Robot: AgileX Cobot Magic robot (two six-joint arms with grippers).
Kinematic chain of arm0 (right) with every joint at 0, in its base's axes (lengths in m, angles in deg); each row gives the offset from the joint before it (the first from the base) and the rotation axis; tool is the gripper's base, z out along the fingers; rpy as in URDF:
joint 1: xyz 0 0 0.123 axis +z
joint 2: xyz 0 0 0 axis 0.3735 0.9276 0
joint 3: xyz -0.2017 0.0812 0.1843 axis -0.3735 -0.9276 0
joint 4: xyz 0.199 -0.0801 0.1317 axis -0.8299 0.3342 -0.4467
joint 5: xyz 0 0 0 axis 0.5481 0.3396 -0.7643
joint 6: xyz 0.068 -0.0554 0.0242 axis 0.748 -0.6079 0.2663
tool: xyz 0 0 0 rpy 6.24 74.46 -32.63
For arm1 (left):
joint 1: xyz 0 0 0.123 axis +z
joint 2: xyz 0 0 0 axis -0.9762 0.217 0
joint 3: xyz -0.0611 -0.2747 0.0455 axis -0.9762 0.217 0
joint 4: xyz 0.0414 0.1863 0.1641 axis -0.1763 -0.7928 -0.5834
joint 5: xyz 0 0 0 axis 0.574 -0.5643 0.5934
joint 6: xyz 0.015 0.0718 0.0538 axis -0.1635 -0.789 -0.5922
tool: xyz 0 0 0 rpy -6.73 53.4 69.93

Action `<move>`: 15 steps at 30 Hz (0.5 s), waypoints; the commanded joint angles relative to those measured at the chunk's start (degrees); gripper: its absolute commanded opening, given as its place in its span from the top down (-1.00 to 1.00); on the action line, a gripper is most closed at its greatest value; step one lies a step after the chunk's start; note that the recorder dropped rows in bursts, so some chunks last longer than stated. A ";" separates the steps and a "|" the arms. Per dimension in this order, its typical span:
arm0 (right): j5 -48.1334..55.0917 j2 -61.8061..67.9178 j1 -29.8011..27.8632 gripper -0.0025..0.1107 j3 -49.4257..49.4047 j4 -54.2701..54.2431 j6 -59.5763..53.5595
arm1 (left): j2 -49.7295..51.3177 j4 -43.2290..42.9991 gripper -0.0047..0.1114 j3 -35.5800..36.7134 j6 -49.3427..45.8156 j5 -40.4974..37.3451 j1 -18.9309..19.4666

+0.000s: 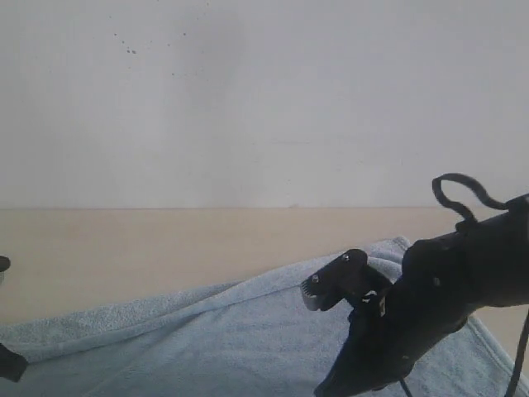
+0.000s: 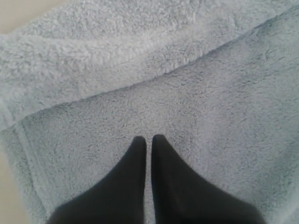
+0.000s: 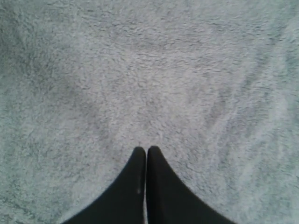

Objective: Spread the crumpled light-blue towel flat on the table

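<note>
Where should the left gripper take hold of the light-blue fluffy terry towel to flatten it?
Pinch the hemmed corner of the upper layer of the light-blue fluffy terry towel, coming from the bare beige table side. That layer seems doubled over another; under the shut left gripper lies only flat pile.

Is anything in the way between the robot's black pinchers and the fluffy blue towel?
No, nothing visible. The shut black left gripper and right gripper both point at the pale light-blue fluffy towel, with only cloth before them. It lies on the smooth light-beige table.
</note>
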 commanded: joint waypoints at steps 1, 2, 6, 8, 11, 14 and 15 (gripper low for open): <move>-1.74 1.96 1.36 0.96 0.20 -0.27 -0.57 | 1.02 -0.12 0.85 -0.14 0.76 2.93 0.12; -1.83 2.35 1.48 0.96 0.20 -0.41 -0.57 | 1.26 -0.12 0.85 -0.14 0.76 3.46 0.12; -1.73 3.50 1.48 0.96 0.20 -0.41 -0.57 | 1.39 -0.12 0.85 -0.14 0.76 5.56 0.12; -1.73 3.70 1.48 0.96 0.20 -0.41 -0.57 | 1.39 -0.12 0.85 -0.14 0.76 6.60 0.12; -1.62 4.24 1.48 0.96 0.20 -0.41 -0.44 | 1.39 -0.12 0.85 -0.14 0.76 7.63 0.12; -1.12 4.87 1.48 0.96 0.20 -0.41 -0.57 | 1.51 -0.12 0.85 -0.14 0.76 7.90 0.12; -1.10 5.08 1.48 0.96 0.20 -0.41 -0.92 | 1.76 -0.12 0.85 -0.14 0.76 8.04 0.12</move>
